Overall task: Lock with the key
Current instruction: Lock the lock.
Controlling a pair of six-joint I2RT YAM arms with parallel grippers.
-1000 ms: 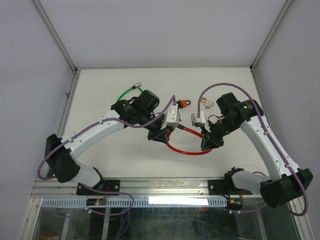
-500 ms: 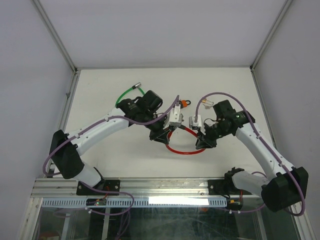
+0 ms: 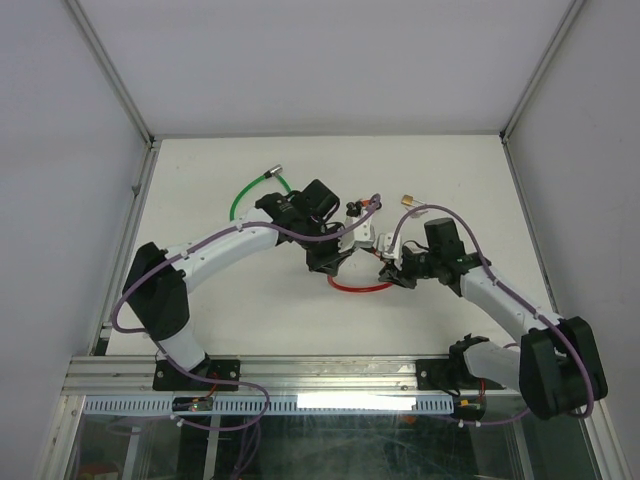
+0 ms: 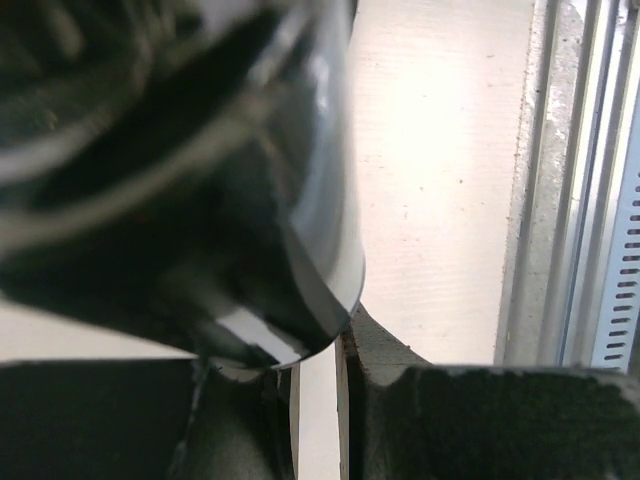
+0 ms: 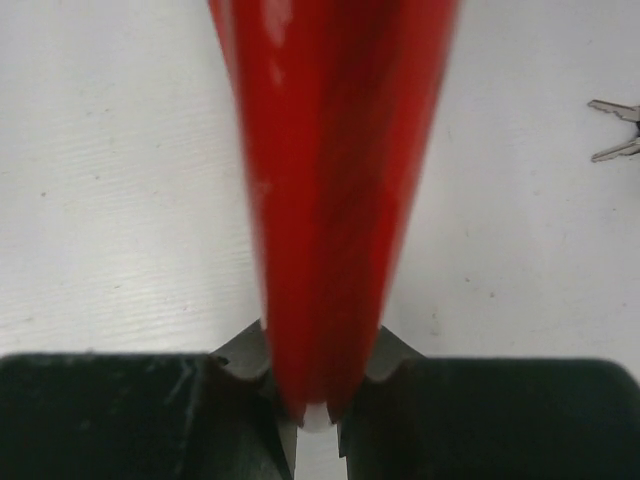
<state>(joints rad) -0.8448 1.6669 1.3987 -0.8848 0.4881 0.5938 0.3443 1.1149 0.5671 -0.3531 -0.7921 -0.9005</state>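
Note:
A red cable lock is held above mid-table, and its red cable (image 3: 358, 288) forms a small loop below the grippers. My right gripper (image 3: 384, 252) is shut on the red cable (image 5: 330, 200), which runs up from between its jaws (image 5: 315, 415). My left gripper (image 3: 358, 228) is shut, and the dark, shiny lock body (image 4: 180, 200) lies across its tips (image 4: 318, 350), blurred and very close. A separate black-and-orange thing lies on the table behind the left gripper. The keys (image 3: 408, 202) lie on the table behind the right gripper, at the right edge in the right wrist view (image 5: 615, 128).
A green cable (image 3: 248, 190) curves on the table behind the left arm. White walls with metal posts close in the table on three sides. The metal rail (image 4: 575, 200) of the near edge shows in the left wrist view.
Both arms have swung in toward the table's middle, bringing the grippers close together. The red loop has drawn smaller and the lock body has come down with the left gripper.

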